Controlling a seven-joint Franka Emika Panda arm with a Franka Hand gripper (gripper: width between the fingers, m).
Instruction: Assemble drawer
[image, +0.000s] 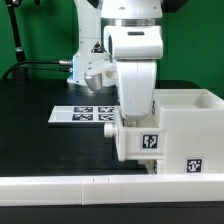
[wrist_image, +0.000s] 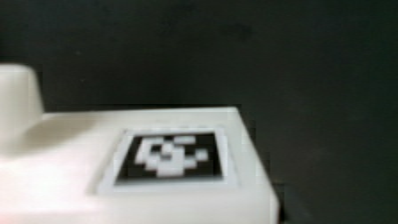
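- Pincer (image: 128, 118) is down at tagged tray (image: 135, 140) at drawer housing's 9 o'clock, prob. lining up.
- Jaw state: can't tell.
- Marker board (image: 85, 113) lies on table (image: 40, 100).

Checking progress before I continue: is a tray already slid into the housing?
Yes, partly: in the exterior view a tagged tray with a knob sits in the housing, pulled partway out toward the left.

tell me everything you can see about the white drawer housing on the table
The tall white boxy plastic drawer housing stands upright with its top open, on the black table at the exterior view's right. Black-and-white square tags mark its front faces. The low white rail lies before it. The robot's white gripper is against its corner; contact is unclear.
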